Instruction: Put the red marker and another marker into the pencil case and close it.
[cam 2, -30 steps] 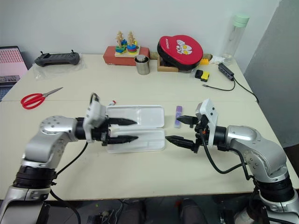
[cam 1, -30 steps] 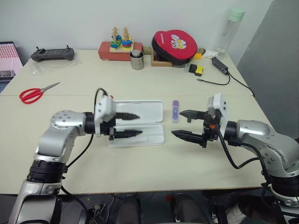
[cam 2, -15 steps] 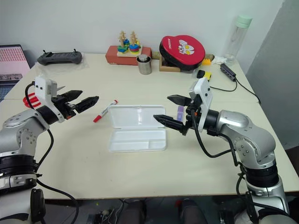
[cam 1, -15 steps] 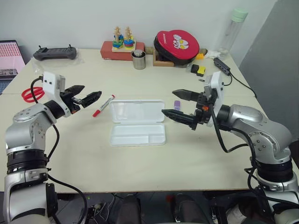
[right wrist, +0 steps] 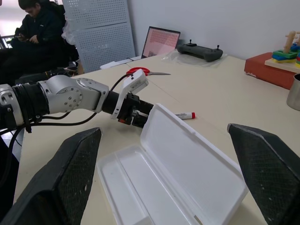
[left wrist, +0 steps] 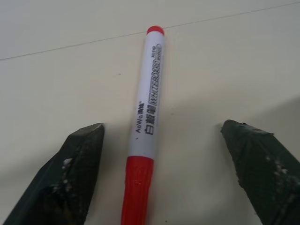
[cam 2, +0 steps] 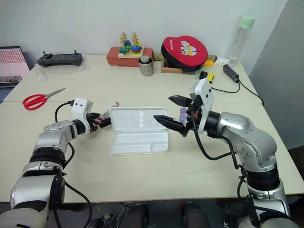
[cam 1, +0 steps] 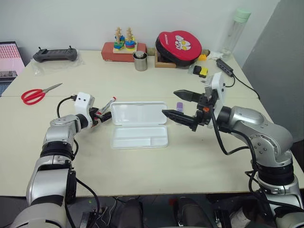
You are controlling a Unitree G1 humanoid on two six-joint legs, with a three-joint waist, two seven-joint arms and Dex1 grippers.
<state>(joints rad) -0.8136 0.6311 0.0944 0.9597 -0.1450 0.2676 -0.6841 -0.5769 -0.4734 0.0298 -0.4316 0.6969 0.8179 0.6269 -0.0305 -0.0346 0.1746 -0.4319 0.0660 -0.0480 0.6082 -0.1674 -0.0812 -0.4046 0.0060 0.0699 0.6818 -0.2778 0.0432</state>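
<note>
Silver arms, black pointed fingers [left wrist: 75, 178]

You get bright, even room light with soft shadows on the pale counter [cam 1: 142, 166]. Up close, the left wrist's fingers [left wrist: 75, 178] are slightly soft while the red marker [left wrist: 146, 122] print reads sharp.

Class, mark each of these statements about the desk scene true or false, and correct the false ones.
1. The pencil case lies open on the table. True.
2. The red marker is already inside the case. False: it lies on the table beside the case, between the open fingers of the left gripper.
3. The right gripper is open and holds nothing. True.
4. The purple marker is clamped in the right gripper. False: it lies on the table next to the case.
5. The red scissors lie inside the case. False: they lie on the table, well away from it.
</note>
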